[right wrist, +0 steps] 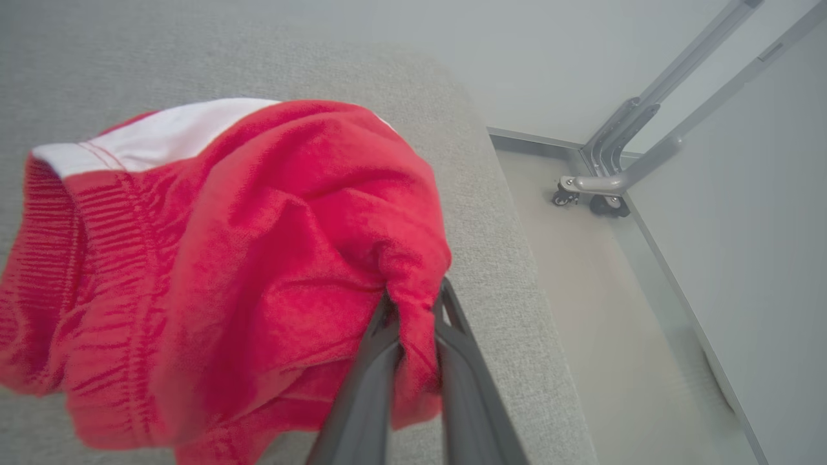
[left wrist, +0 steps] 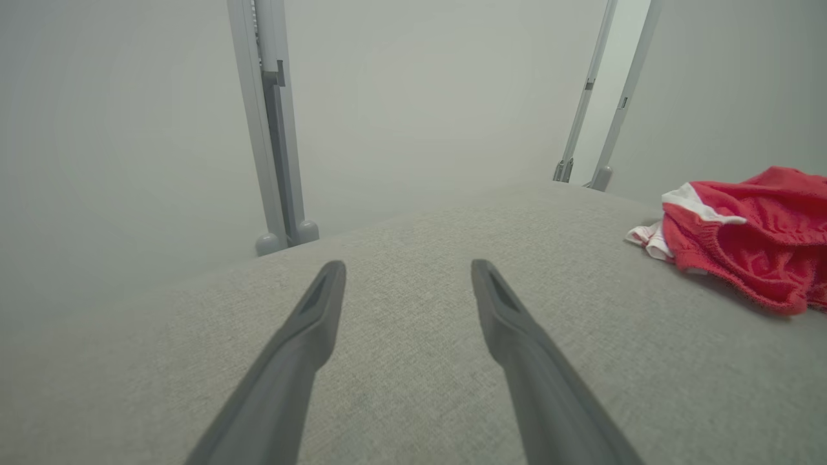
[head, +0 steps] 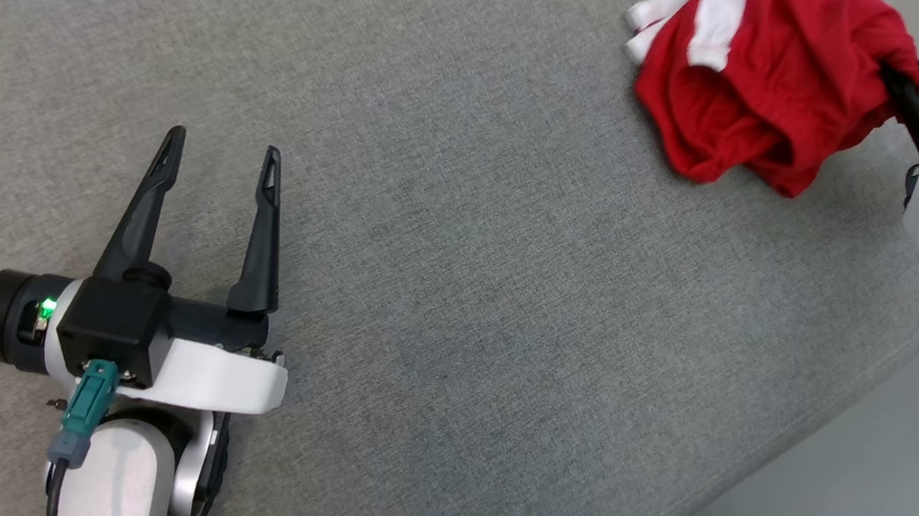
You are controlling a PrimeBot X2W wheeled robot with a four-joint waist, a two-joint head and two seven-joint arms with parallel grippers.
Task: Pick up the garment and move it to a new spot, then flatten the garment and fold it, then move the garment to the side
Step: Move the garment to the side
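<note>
Right gripper (right wrist: 417, 296) has its fingers clamped on a fold of the red garment (right wrist: 245, 258), bunched near the desk's (head: 471, 290) far right edge. Left gripper (head: 224, 144) hovers well apart, fingers spread, nothing held. Grasp made; moving, flattening and folding are all left. The right wrist view shows the pinch; in the head view, cloth hides the tips.

so a grey woven fabric surface (head: 471, 290) is stretching out under and ahead of the left jaws, and a plain pale wall (left wrist: 420, 97) is sitting straight beyond them. one grey metal post (left wrist: 271, 129) is standing up beyond and a bit left of them, with two thinner slanted posts (left wrist: 607, 97) leaning off to their right. right of the right jaws, pale floor (right wrist: 601, 310) is running back to a frame foot on small black casters (right wrist: 604, 205). light's looking soft and even all over
</note>
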